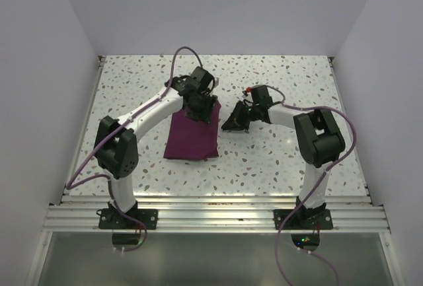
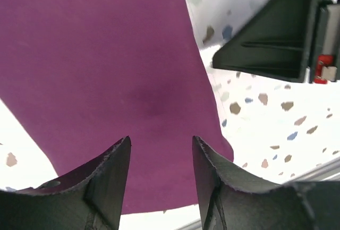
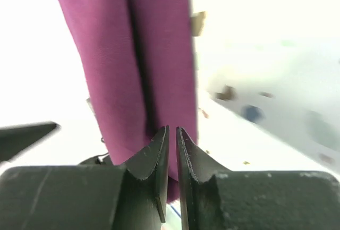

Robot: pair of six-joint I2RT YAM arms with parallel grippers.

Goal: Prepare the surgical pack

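Purple cloth (image 1: 192,139) lies folded flat on the speckled counter (image 1: 277,160), between the two arms. It is a little longer from far to near than from side to side.

The left hand (image 2: 160,144) hangs right over the far end of the cloth and points down at it. Its two fingers stand well apart, with nothing between them. The tips do not touch the cloth.

The right hand (image 3: 172,130) is just beside the cloth's right edge, near the far corner, and points at it from the side. Its fingers are almost closed, with only a thin crack, and it seems to hold nothing.

The left hand is nearer, so I think it would be the one to press or grab the cloth first.
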